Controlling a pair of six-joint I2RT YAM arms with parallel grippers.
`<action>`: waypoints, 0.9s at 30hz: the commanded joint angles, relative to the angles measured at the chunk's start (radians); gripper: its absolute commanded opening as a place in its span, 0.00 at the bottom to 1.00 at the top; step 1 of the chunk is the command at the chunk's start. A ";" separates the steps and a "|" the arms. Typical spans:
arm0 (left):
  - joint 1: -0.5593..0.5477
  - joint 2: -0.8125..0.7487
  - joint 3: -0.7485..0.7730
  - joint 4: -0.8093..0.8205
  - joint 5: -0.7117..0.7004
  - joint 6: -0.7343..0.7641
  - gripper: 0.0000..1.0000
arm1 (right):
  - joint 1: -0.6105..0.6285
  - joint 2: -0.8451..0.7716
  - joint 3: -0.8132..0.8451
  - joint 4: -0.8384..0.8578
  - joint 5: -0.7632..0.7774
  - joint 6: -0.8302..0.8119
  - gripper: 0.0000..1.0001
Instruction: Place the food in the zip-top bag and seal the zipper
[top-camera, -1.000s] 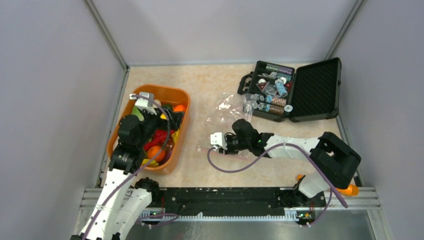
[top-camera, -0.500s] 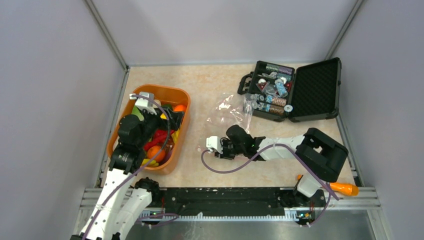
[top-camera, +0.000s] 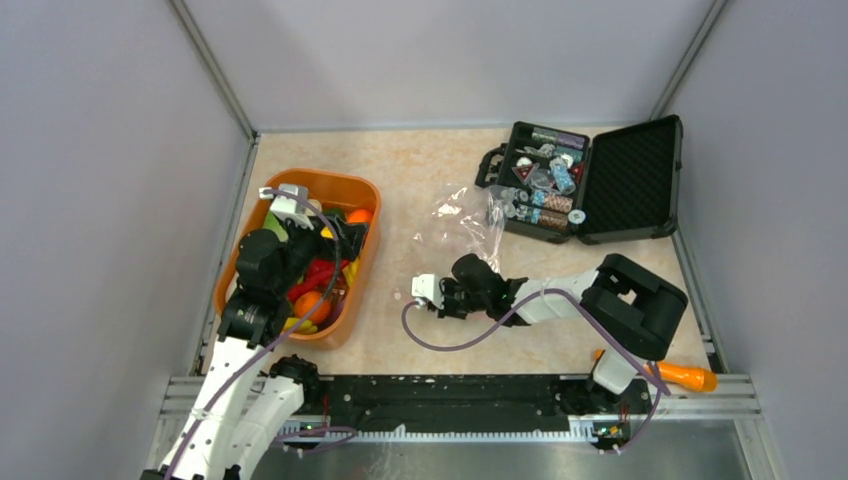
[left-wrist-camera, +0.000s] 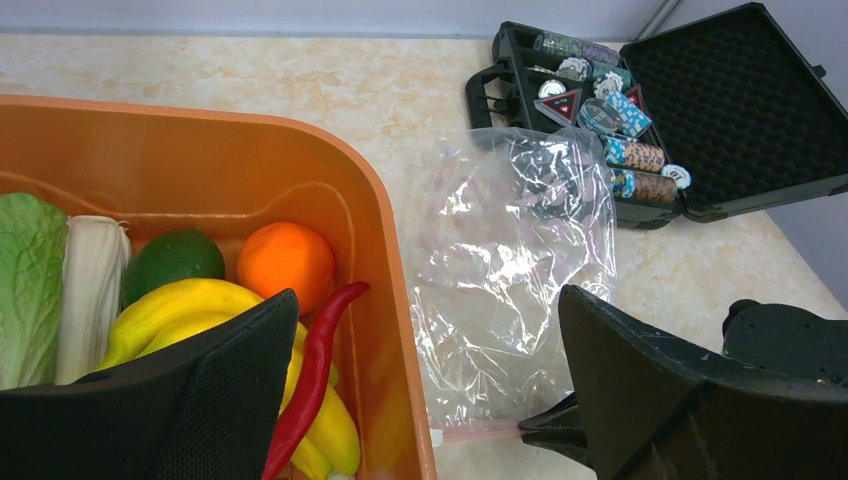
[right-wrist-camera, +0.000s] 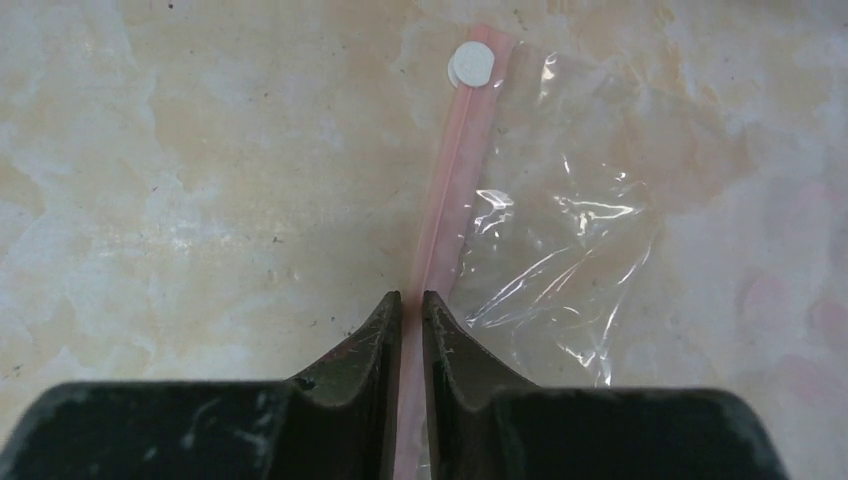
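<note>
The right claw (right-wrist-camera: 411, 298) seems pinched on the pink zipper (right-wrist-camera: 452, 170) of the bag (right-wrist-camera: 560, 230), lying flat on the tabletop (right-wrist-camera: 200, 200) beside the tub (left-wrist-camera: 390, 250), so the thin strip may slip out if lifted quickly.

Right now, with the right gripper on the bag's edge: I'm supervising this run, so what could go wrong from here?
The right gripper pinches the zipper of the flat, empty zip-top bag; clamping both layers may keep its mouth shut. The bag's far end lies against the black case, so pulling might snag there.
</note>
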 joint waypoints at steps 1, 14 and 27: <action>-0.002 -0.004 -0.003 0.040 -0.005 -0.005 0.99 | 0.013 0.023 -0.009 0.030 -0.002 0.011 0.06; -0.002 0.007 0.004 0.042 0.013 -0.007 0.99 | 0.012 -0.021 -0.002 0.114 0.011 0.099 0.00; -0.001 0.016 0.004 0.032 0.041 0.002 0.99 | -0.017 -0.070 0.000 0.154 0.012 0.178 0.00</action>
